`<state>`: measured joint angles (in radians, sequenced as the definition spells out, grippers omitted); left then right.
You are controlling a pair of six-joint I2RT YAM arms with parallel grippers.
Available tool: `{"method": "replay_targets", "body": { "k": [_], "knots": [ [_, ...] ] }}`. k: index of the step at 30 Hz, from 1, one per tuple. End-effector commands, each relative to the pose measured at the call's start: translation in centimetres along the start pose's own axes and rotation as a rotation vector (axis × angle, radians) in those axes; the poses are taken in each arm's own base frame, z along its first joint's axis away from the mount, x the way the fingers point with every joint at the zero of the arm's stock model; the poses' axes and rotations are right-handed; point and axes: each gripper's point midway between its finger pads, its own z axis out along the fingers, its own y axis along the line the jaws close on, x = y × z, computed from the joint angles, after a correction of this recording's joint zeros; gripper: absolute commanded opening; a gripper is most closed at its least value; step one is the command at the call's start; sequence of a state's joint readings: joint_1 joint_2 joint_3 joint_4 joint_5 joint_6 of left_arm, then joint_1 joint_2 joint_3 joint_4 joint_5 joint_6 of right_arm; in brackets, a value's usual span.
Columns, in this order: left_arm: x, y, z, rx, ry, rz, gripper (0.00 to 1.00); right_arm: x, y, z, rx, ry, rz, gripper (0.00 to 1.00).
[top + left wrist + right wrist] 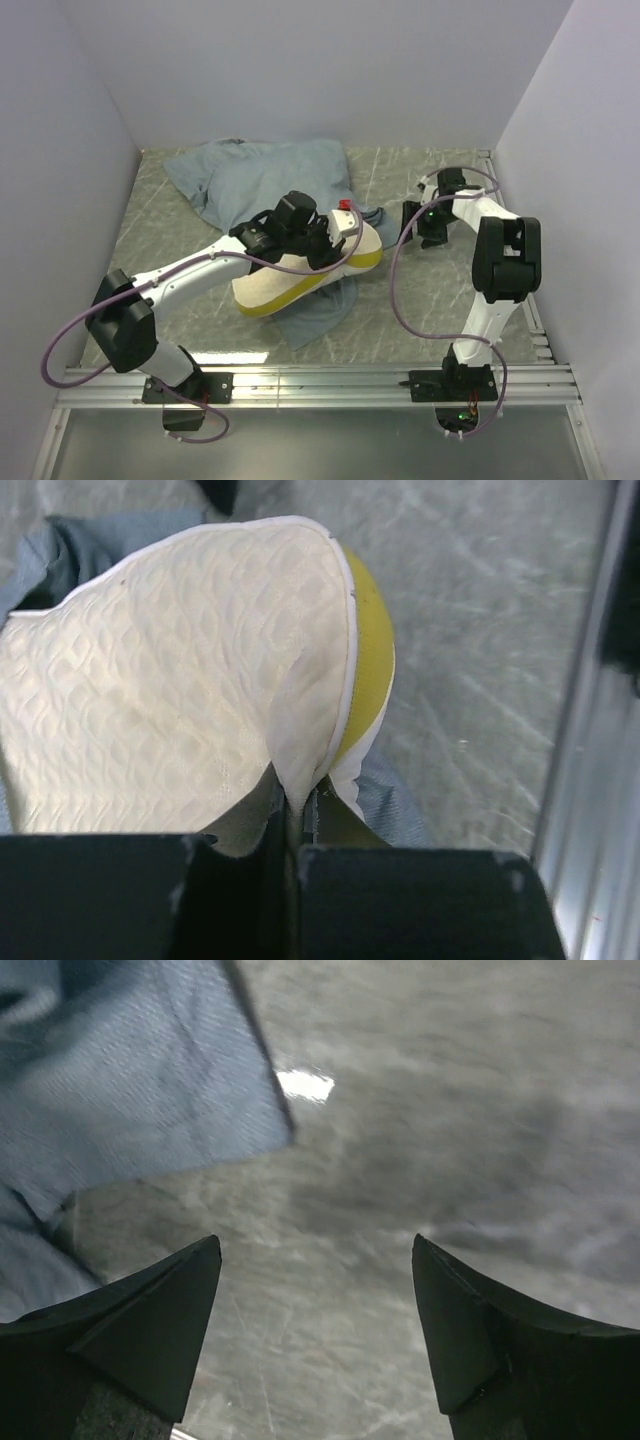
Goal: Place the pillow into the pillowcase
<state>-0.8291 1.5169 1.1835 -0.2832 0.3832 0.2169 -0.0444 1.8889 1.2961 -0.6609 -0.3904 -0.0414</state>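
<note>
I have the left arm stretched forward, left gripper (pixel 295 845) pinched tight on the pillow (pixel 150 680), and the right arm folded upright, right gripper (pixel 315 1250) pointing down, jaws spread wide.

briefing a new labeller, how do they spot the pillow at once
Look at the middle of the grey marbled table, where the blue-grey pillowcase is spread. The pillow lies partly on it, pinched by the left gripper: the only thick cream slab with a yellow edge.

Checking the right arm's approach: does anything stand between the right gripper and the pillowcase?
Nothing visible does. The open right gripper hangs over bare table, and the pillowcase has its edge just ahead, with only table between them.
</note>
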Motion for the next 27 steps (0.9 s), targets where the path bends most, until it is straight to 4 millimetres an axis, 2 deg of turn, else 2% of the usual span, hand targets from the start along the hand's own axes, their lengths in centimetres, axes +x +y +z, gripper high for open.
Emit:
{"method": "replay_targets", "body": {
  "k": [1,6,7,8,9,12,13,14,15,16,17,18,19,20,21,22,23,24,26,27],
  "knots": [
    [-0.1,-4.5,-1.0,0.235,-0.029,-0.051,0.0,-2.8,3.9,0.9,-0.059,-0.073,-0.087,0.84],
    [-0.1,-3.7,-1.8,0.236,-0.036,-0.082,0.0,-4.5,7.1,3.1,-0.064,-0.087,-0.116,0.84],
    [-0.2,-3.5,-1.9,0.231,-0.039,-0.089,0.0,-4.4,7.0,4.1,-0.046,-0.071,-0.121,0.84],
    [-0.4,-3.1,-2.2,0.218,-0.046,-0.102,0.0,-4.8,8.0,4.5,-0.041,-0.072,-0.144,0.82],
    [-0.4,-2.8,-2.3,0.21,-0.047,-0.111,0.0,-4.1,8.0,5.6,-0.027,-0.033,-0.138,0.81],
    [-0.6,-1.3,-2.7,0.171,-0.063,-0.156,0.0,-3.2,8.4,6.5,-0.017,0.016,-0.147,0.56],
    [-0.7,-0.8,-2.8,0.16,-0.067,-0.168,0.0,-2.7,8.3,6.7,-0.021,0.031,-0.144,0.26],
    [-0.8,-0.3,-2.9,0.142,-0.075,-0.179,0.0,-1.4,8.1,6.8,-0.028,0.061,-0.135,0.11],
    [-0.8,0.5,-3.0,0.12,-0.079,-0.211,0.0,-0.5,7.9,6.5,-0.035,0.083,-0.136,0.0],
    [-0.8,1.0,-3.1,0.105,-0.085,-0.228,0.0,-0.1,8.2,5.6,-0.044,0.076,-0.143,0.0],
    [-0.9,1.6,-3.1,0.088,-0.09,-0.253,0.0,2.3,7.6,5.5,-0.044,0.12,-0.131,0.0],
    [-1.2,2.4,-3.2,0.062,-0.107,-0.259,0.0,2.6,8.1,3.7,-0.068,0.091,-0.145,0.0],
    [-1.3,2.9,-3.2,0.039,-0.112,-0.266,0.0,3.7,8.2,2.9,-0.082,0.097,-0.148,0.0],
    [-1.6,3.9,-3.2,-0.003,-0.12,-0.302,0.0,6.4,7.9,2.6,-0.098,0.142,-0.134,0.0],
    [-1.9,4.8,-3.1,-0.043,-0.134,-0.305,0.0,7.1,8.8,0.5,-0.139,0.125,-0.163,0.0],
    [-2.1,5.6,-3.1,-0.084,-0.139,-0.312,0.0,8.3,9.1,-0.3,-0.163,0.134,-0.167,0.0],
    [-2.2,7.5,-3.1,-0.18,-0.143,-0.335,0.0,10.3,9.1,-0.9,-0.183,0.163,-0.178,0.0],
    [-2.5,8.5,-3.1,-0.228,-0.157,-0.329,0.0,11.3,10.0,-2.7,-0.223,0.153,-0.197,0.0],
    [-2.8,11.5,-3.3,-0.373,-0.166,-0.34,0.0,12.8,10.9,-4.0,-0.26,0.155,-0.224,0.0],
    [-2.7,12.5,-3.3,-0.419,-0.162,-0.34,0.0,13.1,10.5,-5.2,-0.223,0.148,-0.269,0.0]
  ]
}}
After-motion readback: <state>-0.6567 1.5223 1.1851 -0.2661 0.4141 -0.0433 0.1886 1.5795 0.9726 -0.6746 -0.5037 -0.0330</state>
